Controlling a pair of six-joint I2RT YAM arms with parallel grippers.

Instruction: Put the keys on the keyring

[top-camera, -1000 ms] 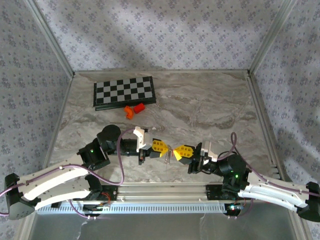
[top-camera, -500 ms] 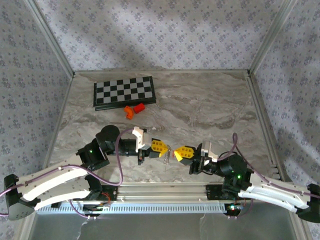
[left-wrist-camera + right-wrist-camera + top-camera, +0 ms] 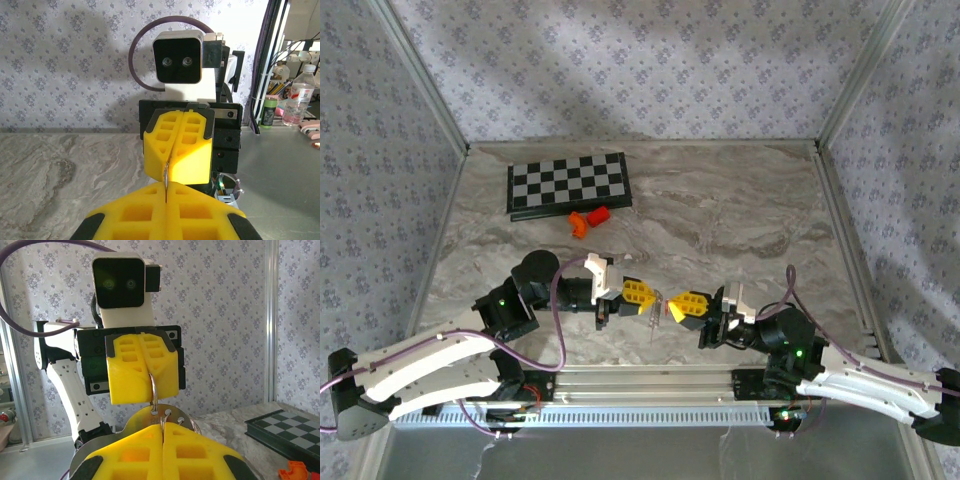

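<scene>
Left gripper [image 3: 648, 300] and right gripper [image 3: 673, 309] meet nose to nose high over the table [image 3: 740, 220] — the left clamped on the keyring [image 3: 154, 389] wire, the right pinching the keys [image 3: 169, 414]. Wire and keys nearly touch.

Left gripper [image 3: 653, 300] and right gripper [image 3: 672, 308] tip to tip over the near part of the counter [image 3: 740, 220], keyring [image 3: 154, 395] in the left gripper, keys [image 3: 167, 413] in the right gripper, touching, chessboard [image 3: 568, 184] well behind the left gripper, two blocks [image 3: 579, 222] just before it.
</scene>
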